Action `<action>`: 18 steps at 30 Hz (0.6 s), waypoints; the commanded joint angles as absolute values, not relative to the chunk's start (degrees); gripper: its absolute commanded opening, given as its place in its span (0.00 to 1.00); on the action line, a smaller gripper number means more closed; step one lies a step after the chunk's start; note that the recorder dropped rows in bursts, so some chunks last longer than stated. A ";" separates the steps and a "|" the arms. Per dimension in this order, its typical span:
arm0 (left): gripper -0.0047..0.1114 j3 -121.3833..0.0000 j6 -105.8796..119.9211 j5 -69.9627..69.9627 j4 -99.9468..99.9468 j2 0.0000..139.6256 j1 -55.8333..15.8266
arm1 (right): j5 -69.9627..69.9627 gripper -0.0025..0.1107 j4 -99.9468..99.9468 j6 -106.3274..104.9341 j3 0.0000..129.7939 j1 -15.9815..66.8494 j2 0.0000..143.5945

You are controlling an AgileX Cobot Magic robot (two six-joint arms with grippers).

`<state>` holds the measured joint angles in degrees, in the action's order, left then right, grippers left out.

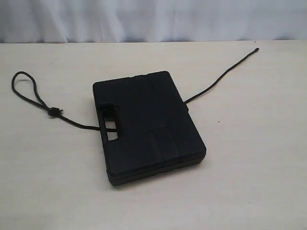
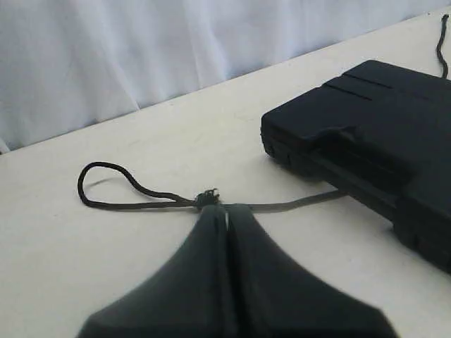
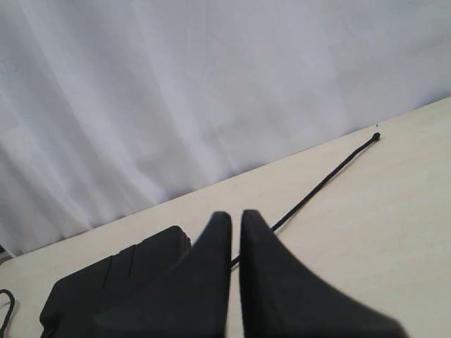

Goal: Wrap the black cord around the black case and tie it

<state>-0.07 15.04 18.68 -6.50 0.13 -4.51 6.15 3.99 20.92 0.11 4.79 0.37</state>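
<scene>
The black case (image 1: 148, 127) lies flat in the middle of the table, its handle slot toward the left. Under it runs the black cord (image 1: 216, 81): to the left it ends in a loop with a small knot (image 1: 54, 112), to the right it stretches out to a knotted tip (image 1: 256, 48). Neither gripper shows in the exterior view. My left gripper (image 2: 225, 210) is shut and empty, and its tips line up with the cord's knot (image 2: 206, 198), beside the case (image 2: 380, 127). My right gripper (image 3: 235, 215) is shut and empty, with the cord (image 3: 324, 182) and the case (image 3: 113, 282) beyond it.
The pale wooden table (image 1: 249, 167) carries only the case and the cord. A white cloth backdrop (image 1: 153, 19) hangs along the far edge.
</scene>
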 commanded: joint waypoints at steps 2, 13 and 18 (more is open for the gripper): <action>0.04 0.00 14.65 12.73 -6.55 0.00 -4.29 | 5.74 0.06 3.41 20.93 0.00 4.51 0.00; 0.04 0.00 14.61 5.62 -22.36 0.00 -4.29 | 2.34 0.06 3.80 20.93 0.00 4.51 0.00; 0.04 0.00 9.09 -14.86 -42.23 0.00 -4.29 | -13.88 0.06 13.27 21.94 0.00 4.79 0.00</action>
<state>-0.07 13.45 -5.91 -33.90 0.13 -4.51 -6.63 11.03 20.92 0.11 4.79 0.37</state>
